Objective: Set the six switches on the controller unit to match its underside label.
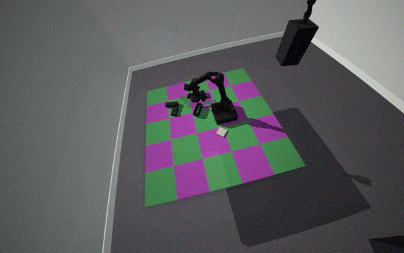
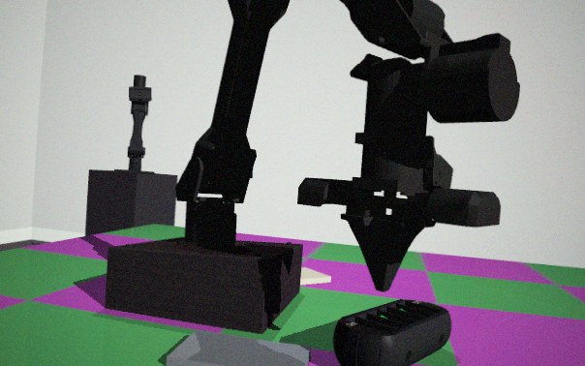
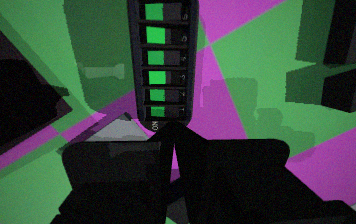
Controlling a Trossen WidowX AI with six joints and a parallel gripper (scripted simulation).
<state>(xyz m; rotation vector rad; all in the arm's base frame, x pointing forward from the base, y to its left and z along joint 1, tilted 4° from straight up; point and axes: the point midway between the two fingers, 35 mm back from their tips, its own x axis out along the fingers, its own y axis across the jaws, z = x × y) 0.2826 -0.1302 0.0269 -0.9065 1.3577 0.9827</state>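
The dark grey controller unit (image 1: 199,111) (image 2: 355,344) (image 3: 141,65) sits on its base, switches up. In the wrist view its six switches show green halves at left and dark halves at right. The greens of switches 3 and 5 look brighter than the others; exact tilts are hard to judge. "ON" is printed at the near end, beside switch 1. The underside label is hidden. My gripper (image 2: 384,289) (image 3: 173,126) is shut and empty, pointing down. Its tips hang a little above the unit, not touching it, and appear over its near end in the wrist view.
A light grey part (image 1: 209,103) (image 2: 237,352) (image 3: 112,131) lies near the unit. Two black parts (image 1: 172,104) (image 1: 174,111) lie on its other side. A cream block (image 1: 222,132) (image 2: 316,277) lies beyond my base (image 1: 225,115) (image 2: 184,286). A pedestal (image 1: 294,41) (image 2: 116,203) stands far off.
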